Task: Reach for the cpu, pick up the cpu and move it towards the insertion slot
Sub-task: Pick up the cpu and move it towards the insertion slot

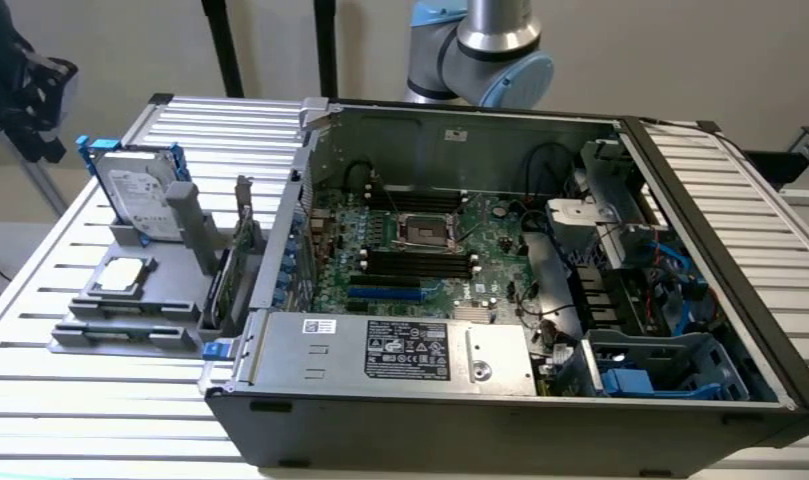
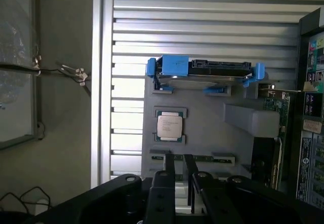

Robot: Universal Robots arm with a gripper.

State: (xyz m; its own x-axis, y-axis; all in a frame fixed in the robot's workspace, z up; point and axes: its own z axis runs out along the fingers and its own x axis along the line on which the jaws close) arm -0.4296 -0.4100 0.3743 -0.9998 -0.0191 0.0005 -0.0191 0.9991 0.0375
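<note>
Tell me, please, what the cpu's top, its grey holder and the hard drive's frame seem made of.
The cpu: top looks metal, silver-grey with a dull sheen. The grey holder: probably matte plastic, evenly flat grey without glare. The hard drive's frame: likely plastic, solid bright blue, with moulded clip-like ends.

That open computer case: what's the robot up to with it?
A robot arm stands at the far side of the case. Its pincer, open and empty, hangs clear of the cpu, which lies untouched in a grey holder beside the case. The slot sits on the green motherboard inside.
</note>
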